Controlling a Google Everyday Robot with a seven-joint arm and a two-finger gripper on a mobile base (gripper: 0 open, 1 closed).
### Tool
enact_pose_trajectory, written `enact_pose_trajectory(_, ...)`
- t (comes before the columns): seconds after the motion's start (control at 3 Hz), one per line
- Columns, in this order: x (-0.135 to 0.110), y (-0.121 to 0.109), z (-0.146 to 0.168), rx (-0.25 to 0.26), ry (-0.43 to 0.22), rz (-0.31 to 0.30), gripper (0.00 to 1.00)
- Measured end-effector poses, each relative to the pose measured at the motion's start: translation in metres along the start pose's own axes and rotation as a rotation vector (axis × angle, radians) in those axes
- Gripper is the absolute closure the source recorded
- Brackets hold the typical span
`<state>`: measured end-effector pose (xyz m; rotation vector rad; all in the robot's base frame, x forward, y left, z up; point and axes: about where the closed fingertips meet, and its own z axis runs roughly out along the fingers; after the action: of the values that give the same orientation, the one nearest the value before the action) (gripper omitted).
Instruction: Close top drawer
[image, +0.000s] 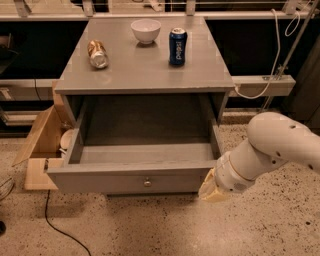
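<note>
The drawer (132, 178) of the grey cabinet is pulled far out. Its wide flat grey front carries a small round metal knob (147, 182) at the centre, and its grey box (145, 152) is empty. My gripper (212, 190) sits at the end of my white arm (272, 150), right at the right end of the drawer front, low near the floor.
On the cabinet top (145, 65) stand a white bowl (146, 30), a blue can (177, 46) and a copper can (97, 53) lying on its side. An open cardboard box (42, 145) sits on the floor left of the cabinet. A black cable (60, 227) runs over the speckled floor.
</note>
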<state>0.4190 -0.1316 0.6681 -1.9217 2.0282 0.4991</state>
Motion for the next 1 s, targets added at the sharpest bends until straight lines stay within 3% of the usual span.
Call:
enact_pose_trajectory(0.33,0.009,-0.009,0.024,-0.006,0.025,0.007,1.0)
enact_pose_trajectory(0.67,0.025,-0.033,0.043,0.049,0.039,0.012,1.0)
enact_pose_trajectory(1.0,0.033,-0.065,0.041,0.162,0.054,0.019,1.0)
